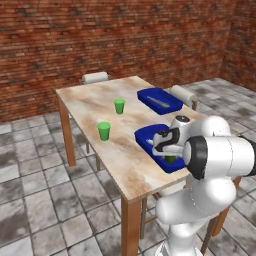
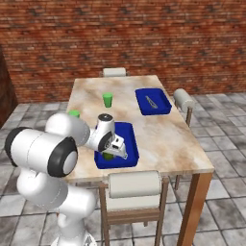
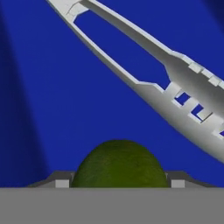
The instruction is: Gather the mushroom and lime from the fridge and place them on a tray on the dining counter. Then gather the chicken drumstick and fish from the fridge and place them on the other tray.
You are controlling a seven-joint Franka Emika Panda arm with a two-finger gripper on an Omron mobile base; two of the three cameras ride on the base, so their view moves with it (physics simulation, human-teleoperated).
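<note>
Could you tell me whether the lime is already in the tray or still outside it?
In. The lime lies over the blue floor of the near tray, beside silver tongs; whether the tool holds it, I cannot tell.

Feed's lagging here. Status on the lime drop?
Gripper low over near tray, lime between jaws. Silver utensil lying in tray beside it. Release unconfirmed.

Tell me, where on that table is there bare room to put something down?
Free: the marbled top between the cups and the far-left corner, and the strip between the two trays. Crowded: the near tray, where the hand sits over the lime beside grey tongs; the far tray holds a grey tool.
</note>
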